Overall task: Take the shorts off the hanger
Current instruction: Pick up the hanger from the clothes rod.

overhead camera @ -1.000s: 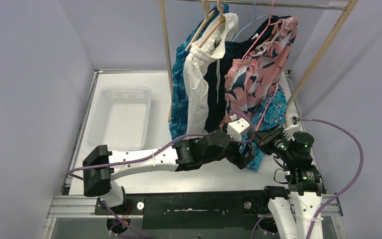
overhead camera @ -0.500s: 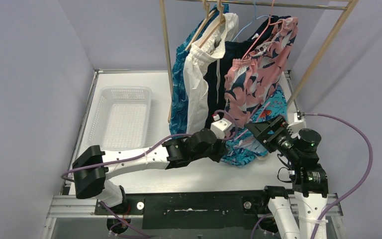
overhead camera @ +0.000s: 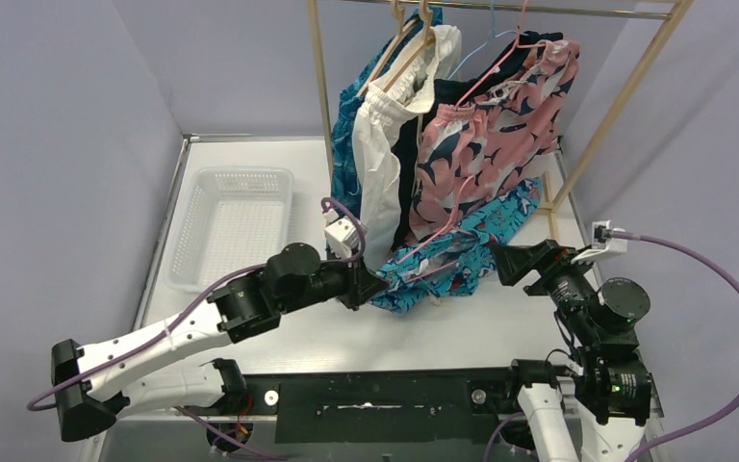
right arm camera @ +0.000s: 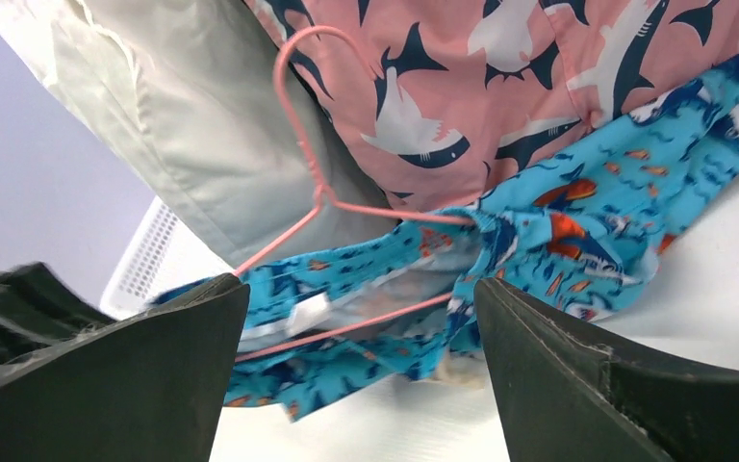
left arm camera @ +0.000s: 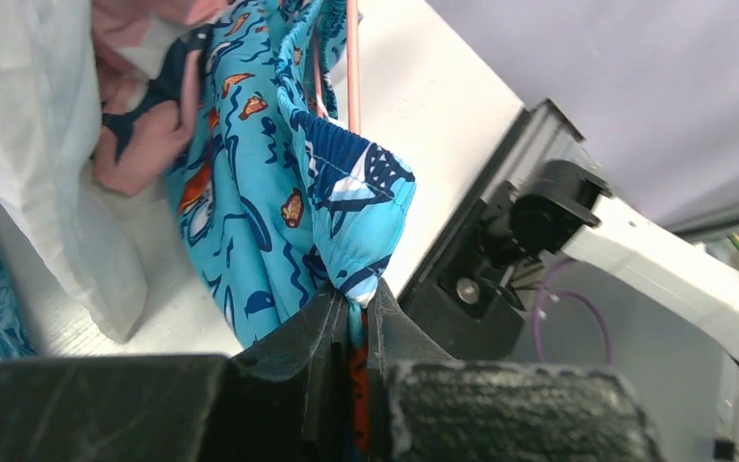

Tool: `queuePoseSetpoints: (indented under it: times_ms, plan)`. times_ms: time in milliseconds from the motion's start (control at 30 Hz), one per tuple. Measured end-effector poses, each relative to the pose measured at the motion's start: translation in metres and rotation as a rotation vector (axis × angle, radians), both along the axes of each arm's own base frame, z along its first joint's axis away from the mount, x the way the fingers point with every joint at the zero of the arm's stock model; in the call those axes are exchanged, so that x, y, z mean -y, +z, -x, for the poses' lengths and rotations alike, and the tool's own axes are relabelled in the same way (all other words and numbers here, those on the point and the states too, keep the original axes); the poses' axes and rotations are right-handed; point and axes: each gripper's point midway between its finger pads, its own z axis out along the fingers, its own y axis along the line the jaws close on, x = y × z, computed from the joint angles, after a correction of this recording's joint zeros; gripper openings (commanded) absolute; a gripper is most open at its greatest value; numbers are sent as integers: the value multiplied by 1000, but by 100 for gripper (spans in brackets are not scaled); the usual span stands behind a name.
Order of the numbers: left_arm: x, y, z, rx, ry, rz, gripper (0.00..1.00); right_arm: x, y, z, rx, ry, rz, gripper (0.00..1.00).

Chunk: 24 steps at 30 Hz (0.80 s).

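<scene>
I read clock directions from the top view, with 12 o'clock at the far wall.

**Materials and shapes**
- The teal cartoon-print shorts (overhead camera: 447, 262) are thin woven fabric with a gathered elastic waistband. They hang crumpled from the left jaws above the white worktop (overhead camera: 423, 332), below the hanging garments.
- A thin pink hanger (right arm camera: 300, 115) is threaded through the teal pair. Its hook is off the rail (overhead camera: 500, 9) and leans on the hanging fabric.
- Four pairs hang from the rail. From 9 to 3 o'clock they are the blue leaf-pattern shorts (overhead camera: 344, 144), the white drawstring shorts (overhead camera: 380, 168), the plain navy shorts (overhead camera: 410, 159) and the pink-and-navy shorts (overhead camera: 486, 130).
- A white perforated plastic basket (overhead camera: 239, 175) sits at 10 o'clock on the worktop.

**Jaws**
- The left jaws are pinched fully together on a fold of the teal pair's waistband, at its 8 o'clock end.
- The right jaws stand spread wide and hold nothing. They are just off the shorts' 3 o'clock edge and face the hanger.

**Edges and room**
- The worktop at 6 o'clock of the teal pair is bare up to the near rail.
- At 12 o'clock the hanging hems touch the teal pair.
- The rack's slanted post (overhead camera: 616, 106) stands at 2 o'clock, near the right arm.
</scene>
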Motion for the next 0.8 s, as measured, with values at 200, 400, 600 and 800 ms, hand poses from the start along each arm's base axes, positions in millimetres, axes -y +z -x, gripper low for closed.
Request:
queuePoseSetpoints:
  times_ms: [200,400,600,800]
  plan:
    - [-23,24,32,-1,-104,53,0,-7,-22,-10,40,74,59,86]
    - [-40,45,56,7,-174,99,0,-20,-15,-16,101,171,78,87]
    - [-63,78,63,35,-163,93,0,-34,15,-10,236,268,102,88]
    - [-94,115,61,119,-77,150,0,-46,48,3,379,332,68,86]
